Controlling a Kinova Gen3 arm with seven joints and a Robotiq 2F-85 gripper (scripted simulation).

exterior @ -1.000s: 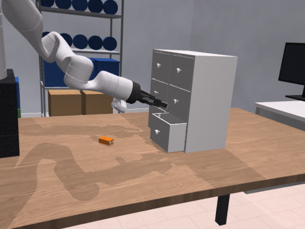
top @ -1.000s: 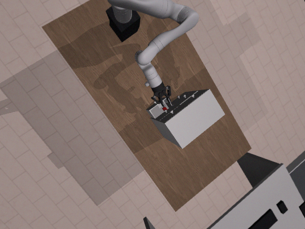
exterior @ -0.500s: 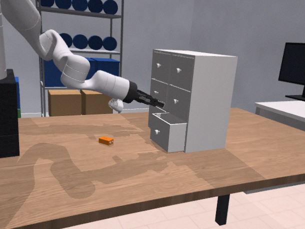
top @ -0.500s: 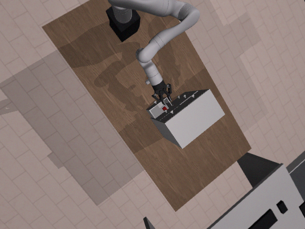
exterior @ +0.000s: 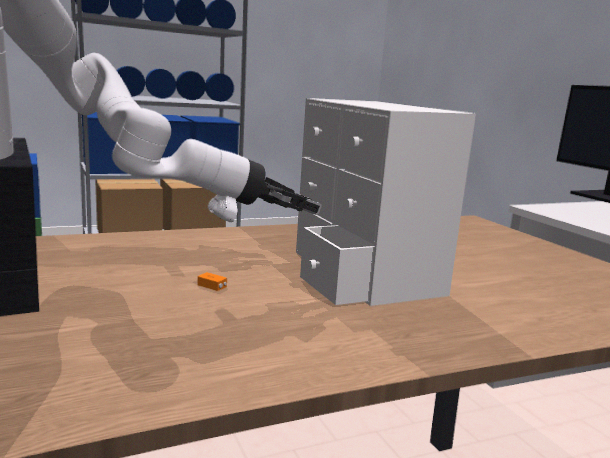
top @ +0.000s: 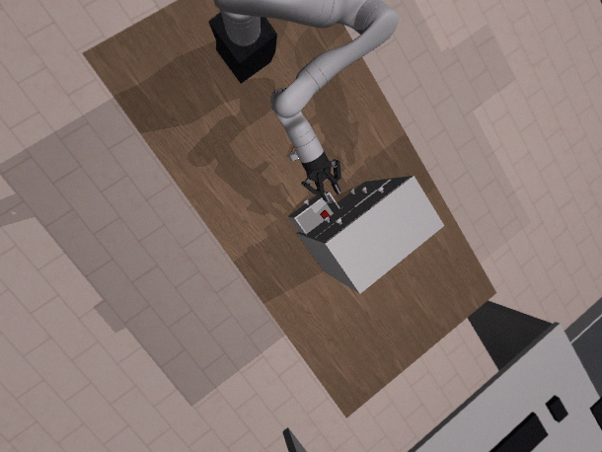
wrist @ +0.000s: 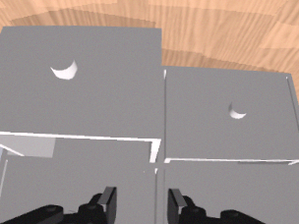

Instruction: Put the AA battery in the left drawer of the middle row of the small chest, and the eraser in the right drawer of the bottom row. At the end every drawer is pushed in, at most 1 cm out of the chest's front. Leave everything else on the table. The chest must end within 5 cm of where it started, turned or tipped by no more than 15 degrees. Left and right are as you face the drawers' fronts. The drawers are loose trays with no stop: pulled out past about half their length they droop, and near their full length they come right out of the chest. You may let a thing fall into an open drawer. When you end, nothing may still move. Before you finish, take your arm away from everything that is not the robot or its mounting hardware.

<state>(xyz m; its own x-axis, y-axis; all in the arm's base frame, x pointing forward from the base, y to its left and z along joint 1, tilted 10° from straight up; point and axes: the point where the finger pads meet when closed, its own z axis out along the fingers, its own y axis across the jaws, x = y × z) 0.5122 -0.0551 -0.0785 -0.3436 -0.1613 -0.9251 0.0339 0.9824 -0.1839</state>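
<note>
The right drawer of the bottom row (top: 300, 224) (exterior: 320, 280) (wrist: 113, 84) stands pulled out from the chest (top: 385, 234) (exterior: 415, 200) (wrist: 163, 123), and from above I see a small red thing (top: 325, 214) inside it. I take that for the eraser, so its half of the job looks done apart from the closing. The other five drawers look pushed in, including the left one of the middle row (top: 364, 189) (exterior: 325, 192) (wrist: 236, 187).

I can't find the AA battery in any view. It may be in that shut drawer already or hidden from me, and I wouldn't call it done on these pictures. The orange block battery (top: 293, 149) (exterior: 210, 281) lies on the worktop in front of the chest, on the arm's side; I judge it one of the things to leave alone.

My hand (top: 333, 195) (exterior: 314, 206) (wrist: 142, 201) is partly open, with nothing between the fingers. It hangs in front of the chest's middle row, above the open drawer, and seems to touch neither; the gap to the fronts is hard to judge. What I see left is pushing the bottom drawer home gently enough not to shift the chest, and settling where the AA battery is.
</note>
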